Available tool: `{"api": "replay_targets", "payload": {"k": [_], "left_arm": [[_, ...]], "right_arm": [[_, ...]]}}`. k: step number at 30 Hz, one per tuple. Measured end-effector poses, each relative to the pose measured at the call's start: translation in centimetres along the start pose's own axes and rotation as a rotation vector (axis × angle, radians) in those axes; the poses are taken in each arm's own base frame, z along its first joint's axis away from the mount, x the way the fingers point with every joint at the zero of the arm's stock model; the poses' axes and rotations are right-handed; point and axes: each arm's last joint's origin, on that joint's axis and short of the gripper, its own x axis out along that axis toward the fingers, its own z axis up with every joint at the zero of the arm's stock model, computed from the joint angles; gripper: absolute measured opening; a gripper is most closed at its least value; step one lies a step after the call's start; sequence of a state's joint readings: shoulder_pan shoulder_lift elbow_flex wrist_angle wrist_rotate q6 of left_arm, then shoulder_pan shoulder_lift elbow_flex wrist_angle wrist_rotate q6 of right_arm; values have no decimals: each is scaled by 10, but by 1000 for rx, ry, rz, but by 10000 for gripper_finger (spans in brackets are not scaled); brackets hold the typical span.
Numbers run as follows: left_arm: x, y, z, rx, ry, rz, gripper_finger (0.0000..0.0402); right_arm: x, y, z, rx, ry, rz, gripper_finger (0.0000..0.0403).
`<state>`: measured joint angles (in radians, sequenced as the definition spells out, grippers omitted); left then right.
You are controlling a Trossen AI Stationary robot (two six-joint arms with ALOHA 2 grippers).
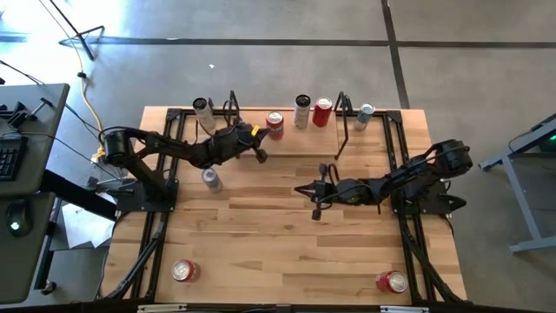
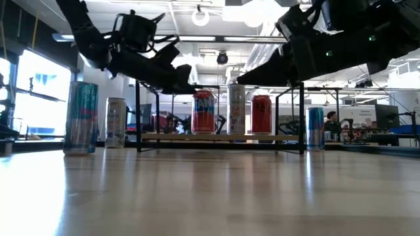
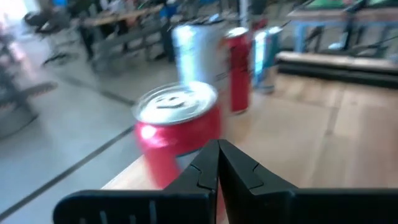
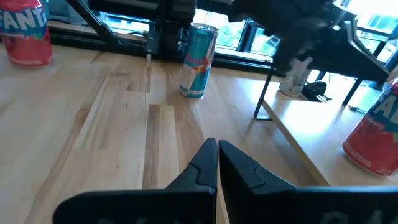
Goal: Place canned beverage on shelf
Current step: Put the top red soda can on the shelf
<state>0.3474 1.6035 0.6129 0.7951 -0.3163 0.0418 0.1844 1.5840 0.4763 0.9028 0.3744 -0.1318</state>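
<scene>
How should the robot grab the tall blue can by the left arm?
Grip the tall blue can around its middle, coming level from the open front of the table. It stands upright and slim, with round sides that should fit between two fingers.

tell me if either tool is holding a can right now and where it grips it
Nothing is held. The left tool is shut and empty just short of the red can on the shelf; the right tool is shut and empty too.

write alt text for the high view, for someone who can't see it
Overhead view of a wooden table: the left gripper is beside a red can on the shelf at the far edge. The right gripper hovers mid-table; other cans stand around.
</scene>
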Motion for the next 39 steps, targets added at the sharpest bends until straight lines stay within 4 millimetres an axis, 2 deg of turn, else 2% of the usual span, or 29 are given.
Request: {"api": "replay_targets", "payload": {"k": [11, 19, 27, 34, 39], "left_arm": [[21, 3, 25, 78, 217, 118, 0], [24, 11, 26, 55, 219, 93, 0], [27, 10, 27, 44, 185, 71, 0], [37, 18, 18, 26, 188, 76, 0], [30, 16, 31, 65, 140, 85, 0]], "right_arm": [[0, 0, 1, 2, -2, -2, 0], [0, 0, 0, 1, 2, -1, 0], [0, 0, 0, 17, 4, -1, 0], [0, 0, 0, 18, 4, -2, 0], [3, -5, 3, 3, 5, -68, 0]]}}
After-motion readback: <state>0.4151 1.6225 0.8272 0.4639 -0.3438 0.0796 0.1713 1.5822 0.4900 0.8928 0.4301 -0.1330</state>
